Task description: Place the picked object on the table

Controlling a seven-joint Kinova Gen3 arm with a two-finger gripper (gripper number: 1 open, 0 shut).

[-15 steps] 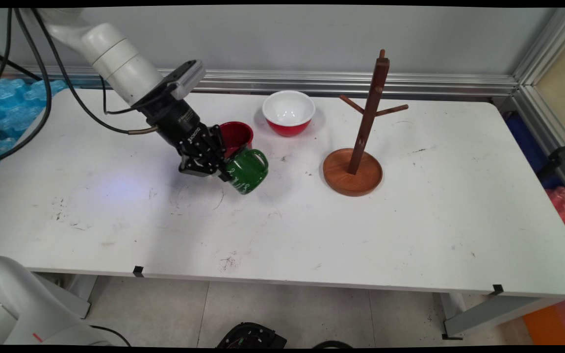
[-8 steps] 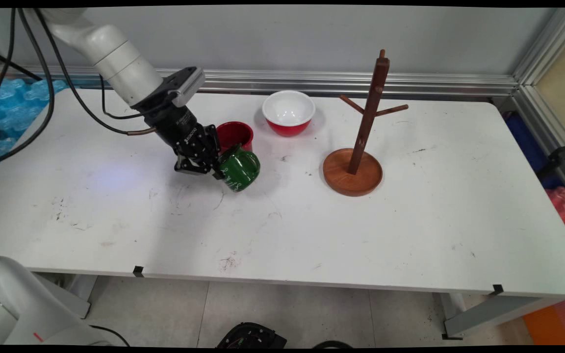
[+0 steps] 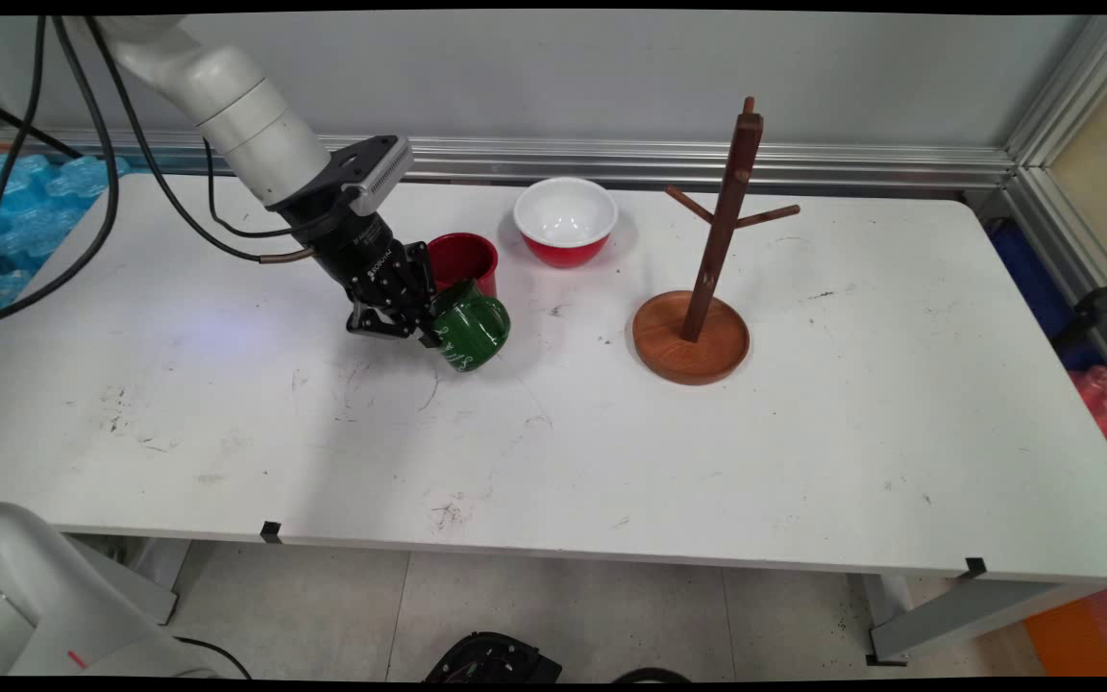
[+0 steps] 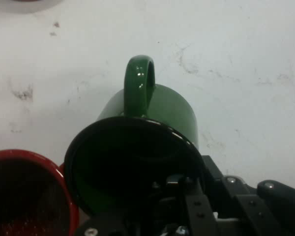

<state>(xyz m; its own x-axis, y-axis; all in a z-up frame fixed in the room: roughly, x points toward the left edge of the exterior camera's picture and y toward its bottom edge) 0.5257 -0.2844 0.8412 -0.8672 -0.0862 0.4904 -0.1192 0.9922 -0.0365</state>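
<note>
1. The gripper (image 3: 427, 330) clamps the rim of a green mug (image 3: 470, 333), one finger inside its mouth, holding it tilted over the table (image 3: 611, 452).
2. A red mug (image 3: 462, 262) stands just beside it at 12 o'clock.
3. A red bowl (image 3: 565, 221) sits at 1 o'clock; the wooden mug tree (image 3: 707, 279) stands well apart at 3 o'clock.

White table (image 3: 803, 461) w/ red mug (image 3: 467, 259), red bowl (image 3: 565, 221), wooden mug tree (image 3: 698, 327).
</note>
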